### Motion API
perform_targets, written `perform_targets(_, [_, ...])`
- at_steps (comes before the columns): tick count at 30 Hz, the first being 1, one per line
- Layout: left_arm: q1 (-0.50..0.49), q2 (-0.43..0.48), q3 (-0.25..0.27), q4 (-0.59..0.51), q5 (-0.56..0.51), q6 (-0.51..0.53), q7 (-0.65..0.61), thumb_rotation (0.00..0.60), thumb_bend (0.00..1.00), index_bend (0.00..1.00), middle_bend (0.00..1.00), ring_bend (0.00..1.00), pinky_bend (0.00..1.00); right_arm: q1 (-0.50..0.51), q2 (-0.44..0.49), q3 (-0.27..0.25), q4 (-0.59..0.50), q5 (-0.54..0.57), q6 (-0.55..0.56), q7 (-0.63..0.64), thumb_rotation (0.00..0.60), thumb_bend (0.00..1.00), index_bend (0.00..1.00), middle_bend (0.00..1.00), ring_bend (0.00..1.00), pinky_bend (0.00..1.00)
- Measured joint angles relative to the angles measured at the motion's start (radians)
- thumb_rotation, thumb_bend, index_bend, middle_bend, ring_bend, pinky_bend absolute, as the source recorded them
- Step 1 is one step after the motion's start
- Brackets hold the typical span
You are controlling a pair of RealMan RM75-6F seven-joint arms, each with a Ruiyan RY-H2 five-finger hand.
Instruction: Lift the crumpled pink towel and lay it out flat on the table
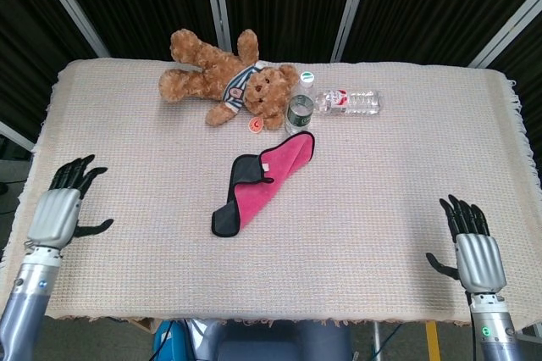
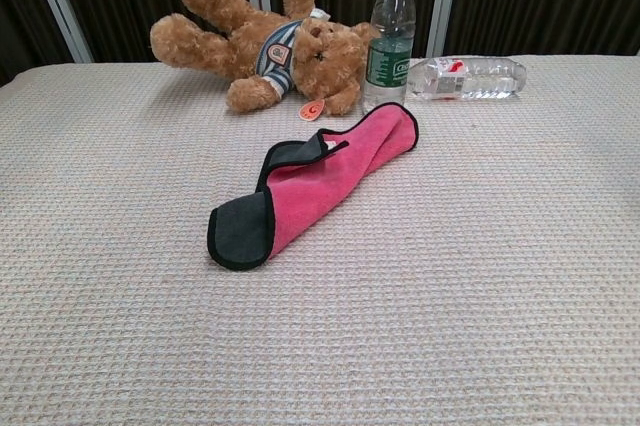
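Well left of the pink towel (image 1: 269, 183), the left hand (image 1: 58, 210) is hovering palm-down over the near-left part of the cloth-covered table (image 1: 127, 158), its silver back turned up and its black fingers (image 1: 78, 171) spreading apart, holding nothing. Well right of the towel, the right hand (image 1: 476, 252) is mirroring that pose by the near edge, fingers (image 1: 461, 213) fanning open and empty. Neither hand is showing in the chest view. Lying crumpled and folded over at mid-table, the fleecy towel is showing a dark grey underside and black trim. Just beyond it a furry brown teddy bear (image 1: 222, 78) is sprawling beside an upright plastic bottle (image 1: 300, 105), with a second clear bottle (image 1: 352, 102) lying flat to its right
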Motion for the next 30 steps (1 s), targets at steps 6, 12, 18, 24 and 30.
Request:
perform_targets(6, [-0.152, -0.169, -0.06, 0.079, -0.109, -0.079, 0.185, 0.6, 0.31, 0.31, 0.1, 0.0, 0.0, 0.007, -0.004, 0.01, 0.014, 0.02, -0.014, 0.009, 0.6, 0.21, 0.0, 0.0, 0.0, 0.0])
perform_targets(12, [-0.279, -0.327, -0.108, 0.177, -0.185, -0.126, 0.271, 0.6, 0.32, 0.35, 0.13, 0.0, 0.0, 0.014, -0.009, 0.016, 0.027, 0.039, -0.033, 0.025, 0.6, 0.21, 0.0, 0.0, 0.0, 0.0])
perform_targets(18, [-0.396, -0.47, -0.146, 0.289, -0.22, -0.151, 0.33, 0.6, 0.3, 0.38, 0.14, 0.0, 0.0, 0.019, -0.012, 0.019, 0.039, 0.055, -0.048, 0.04, 0.6, 0.21, 0.0, 0.0, 0.0, 0.0])
perform_targets(24, [-0.491, -0.614, -0.173, 0.413, -0.225, -0.15, 0.358, 0.6, 0.23, 0.39, 0.14, 0.0, 0.0, 0.022, -0.007, 0.027, 0.038, 0.065, -0.053, 0.063, 0.6, 0.21, 0.0, 0.0, 0.0, 0.0])
perform_targets(30, [-0.566, -0.741, -0.189, 0.541, -0.222, -0.133, 0.372, 0.6, 0.23, 0.44, 0.15, 0.0, 0.0, 0.022, 0.002, 0.03, 0.038, 0.07, -0.055, 0.092, 0.6, 0.21, 0.0, 0.0, 0.0, 0.0])
